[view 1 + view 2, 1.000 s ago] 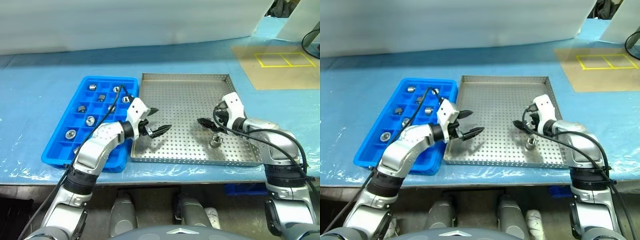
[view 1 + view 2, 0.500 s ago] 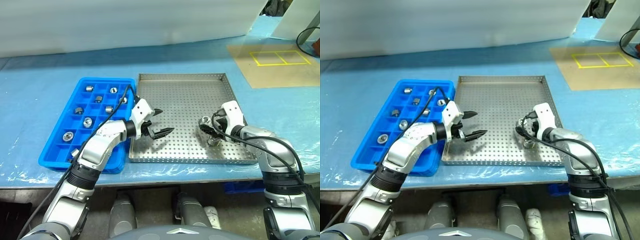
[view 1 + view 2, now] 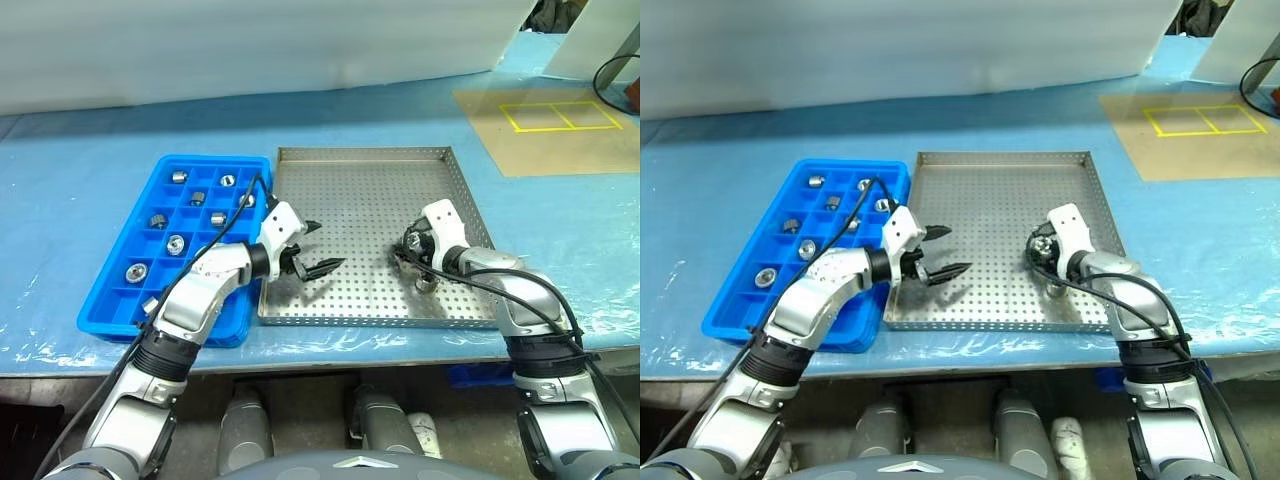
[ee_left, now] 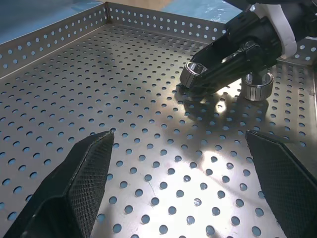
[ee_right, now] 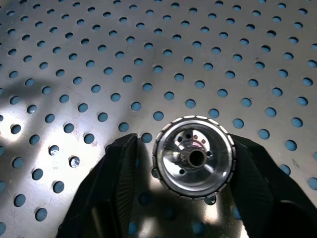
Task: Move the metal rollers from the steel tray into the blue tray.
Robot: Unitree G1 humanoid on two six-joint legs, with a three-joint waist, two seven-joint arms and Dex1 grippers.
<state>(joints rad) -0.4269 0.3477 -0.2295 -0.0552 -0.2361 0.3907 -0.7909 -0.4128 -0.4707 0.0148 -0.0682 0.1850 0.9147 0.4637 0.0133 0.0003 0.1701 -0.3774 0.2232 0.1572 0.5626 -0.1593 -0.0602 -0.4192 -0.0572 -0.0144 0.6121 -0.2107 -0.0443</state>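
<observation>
The steel tray point(image 3: 360, 152) lies at the centre, with the blue tray point(image 3: 215, 160) alongside it on the left. Several metal rollers point(image 3: 175, 243) sit in the blue tray's compartments. My right gripper point(image 3: 408, 246) is low over the right part of the steel tray, shut on one metal roller point(image 5: 194, 156) with a finger point(image 5: 116, 183) pressed to each side. I cannot tell whether that roller is off the floor. A second roller point(image 3: 428, 283) stands on the perforated floor just beside it. My left gripper point(image 3: 328, 245) hovers open and empty over the steel tray's left part.
A tan mat with yellow rectangles point(image 3: 545, 125) lies at the back right of the blue-covered table. A black cable point(image 3: 612, 72) loops at the far right edge. A white sheet runs along the back.
My right gripper has dropped a little, moved left and shut on a roller in the steel tray. My left gripper stays open in the same place.
</observation>
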